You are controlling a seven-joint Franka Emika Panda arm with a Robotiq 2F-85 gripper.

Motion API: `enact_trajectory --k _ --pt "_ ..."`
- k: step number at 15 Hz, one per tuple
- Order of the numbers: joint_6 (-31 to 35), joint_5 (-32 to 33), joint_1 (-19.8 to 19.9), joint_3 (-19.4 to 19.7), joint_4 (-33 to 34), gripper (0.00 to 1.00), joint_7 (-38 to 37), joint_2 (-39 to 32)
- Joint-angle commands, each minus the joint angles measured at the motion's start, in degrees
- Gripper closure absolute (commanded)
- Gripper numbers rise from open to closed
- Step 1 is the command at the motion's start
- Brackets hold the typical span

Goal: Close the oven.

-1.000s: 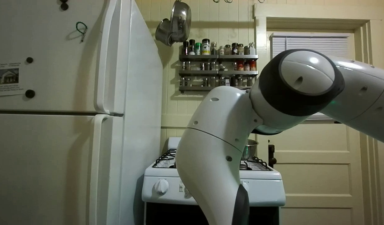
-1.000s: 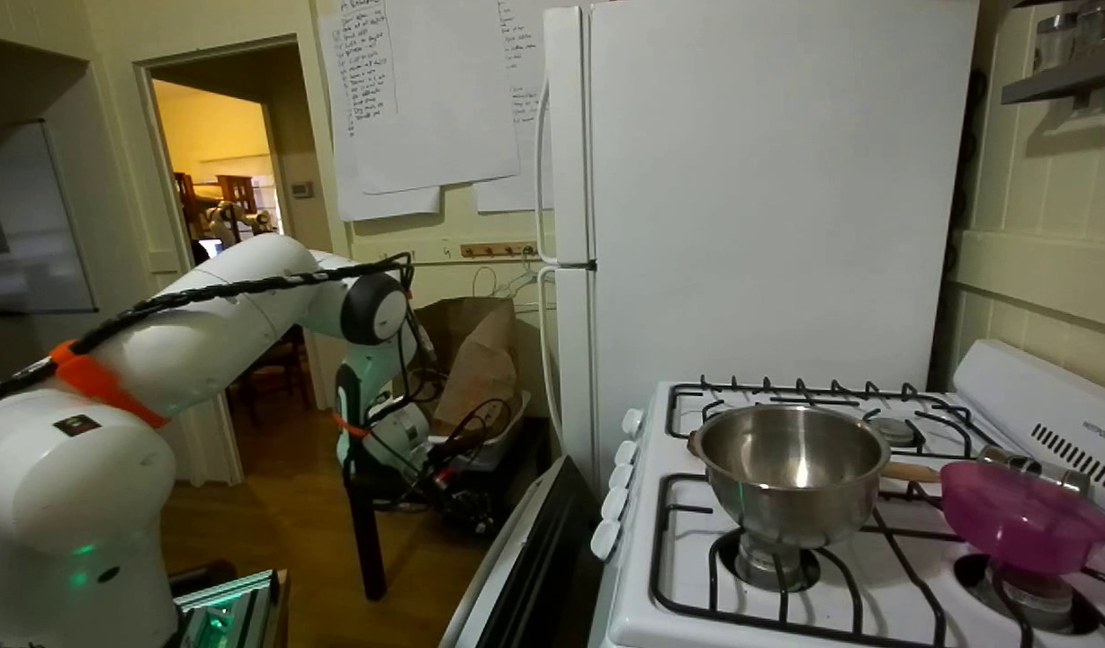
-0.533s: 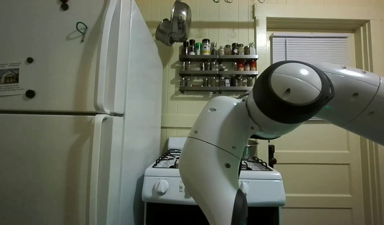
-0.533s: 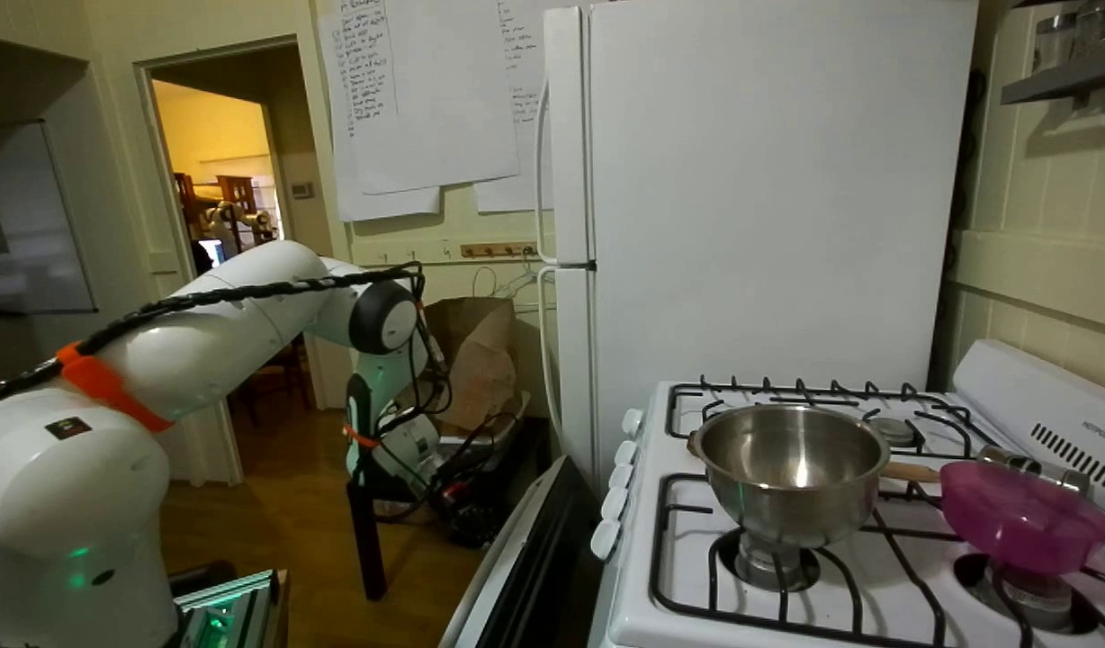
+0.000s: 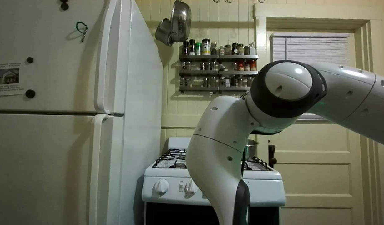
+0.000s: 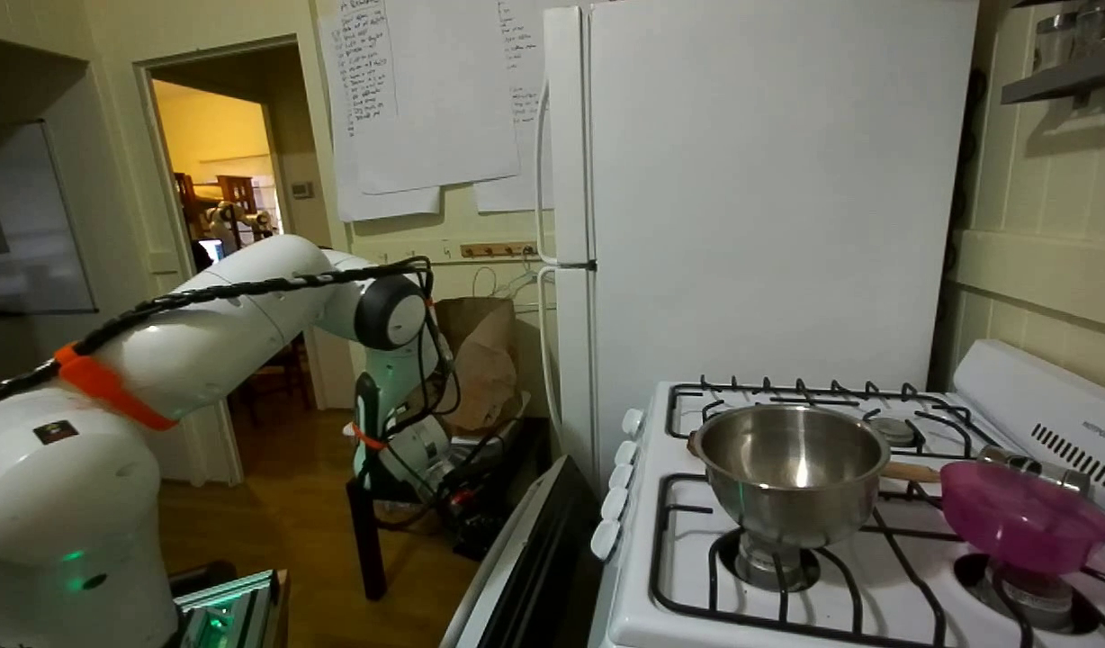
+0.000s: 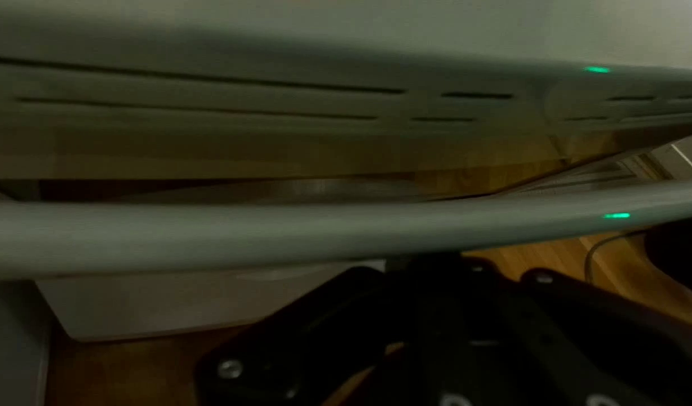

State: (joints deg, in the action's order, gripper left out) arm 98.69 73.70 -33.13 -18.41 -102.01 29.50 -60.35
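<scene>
The oven is a white gas range, also seen at the right in an exterior view. Its door stands partly open, tilted out from the front. In the wrist view the door's white handle bar runs across the picture, with a white slotted panel above it. My gripper looks shut, with its fingers at the lower edge of the bar. Its tips are hidden there, and I cannot tell whether they touch it. In an exterior view the gripper is dark and low, just beside the door.
A tall white refrigerator stands beside the oven. A steel pot and a pink bowl sit on the burners. A black table leg and a paper bag are near the arm.
The arm and gripper have moved toward the oven door, rightward in the exterior view that shows the door. The door shows no clear movement.
</scene>
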Motion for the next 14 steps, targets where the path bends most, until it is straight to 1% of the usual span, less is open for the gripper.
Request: enact_trajectory --k 1,10,14 --pt "-0.29 1.03 2.56 -0.63 -6.99 1.0 -3.86 5.37" --pt "-5.69 1.54 7.08 -0.59 -17.45 1.0 -5.46 15.01" --pt "-5.98 1.54 8.13 -1.03 -19.31 1.0 -5.78 16.09"
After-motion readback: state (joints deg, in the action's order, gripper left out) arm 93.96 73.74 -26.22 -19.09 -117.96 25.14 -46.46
